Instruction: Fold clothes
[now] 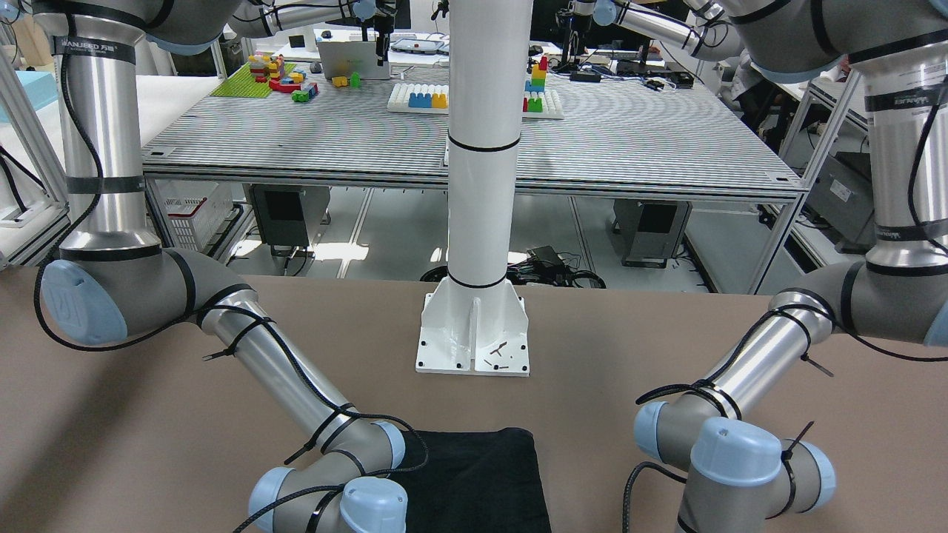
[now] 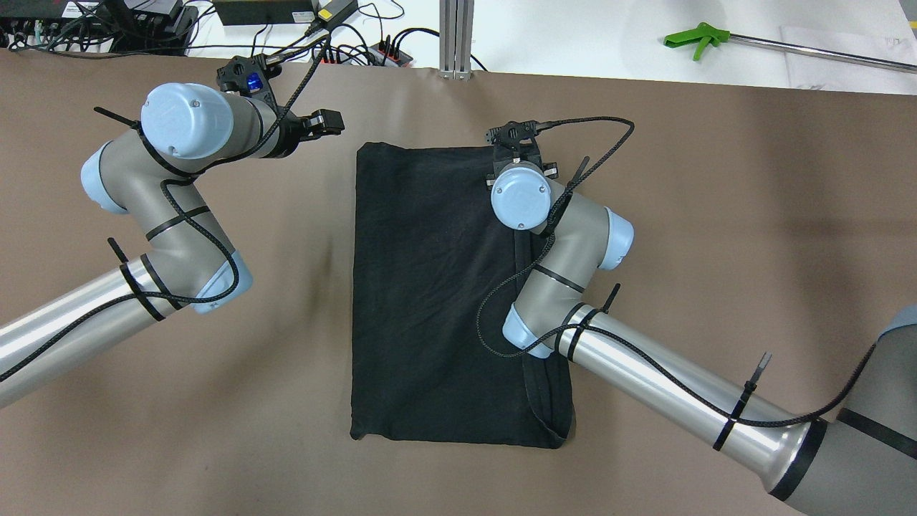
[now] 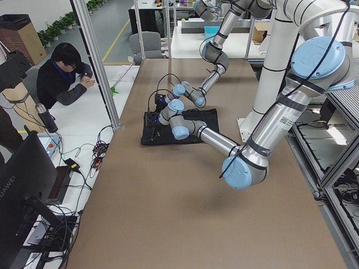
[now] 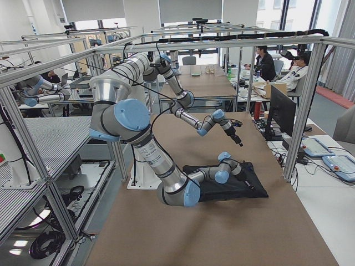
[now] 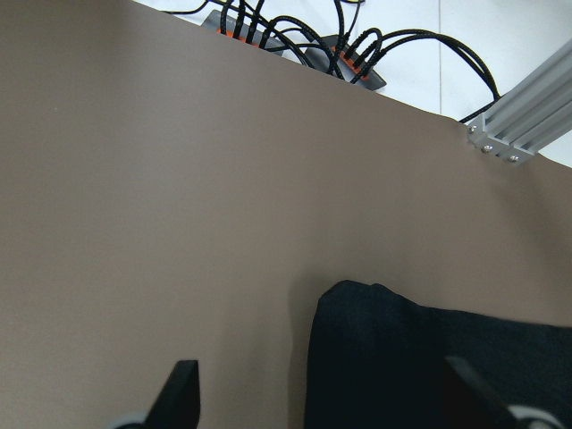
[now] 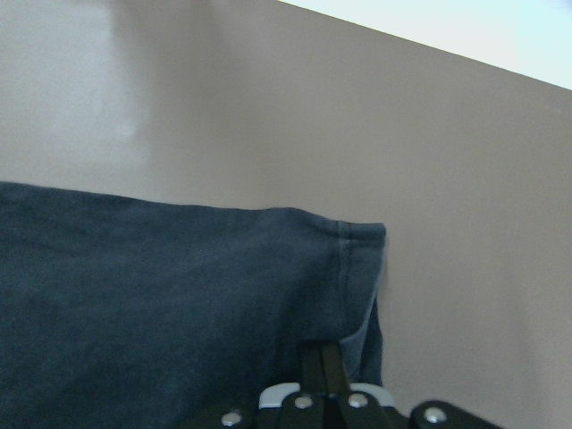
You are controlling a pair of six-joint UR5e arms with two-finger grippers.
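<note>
Front camera: across the table point(image 1: 148, 459), facing the post point(image 1: 481, 185) and looking steeply down; only one end of the cloth point(image 1: 481, 474) is in frame. Overhead camera: opposite side, high, whole cloth covered. Side cameras: one at each table end, distant, looking lengthwise. Wrist cameras: close and low, each on one far cloth corner, shared with overhead.

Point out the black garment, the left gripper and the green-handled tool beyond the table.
black garment point(image 2: 430, 301): overhead view, middle of the flat fabric.
left gripper point(image 2: 331, 123): overhead view, between its fingertips.
green-handled tool point(image 2: 689, 37): overhead view, on its green handle.
</note>
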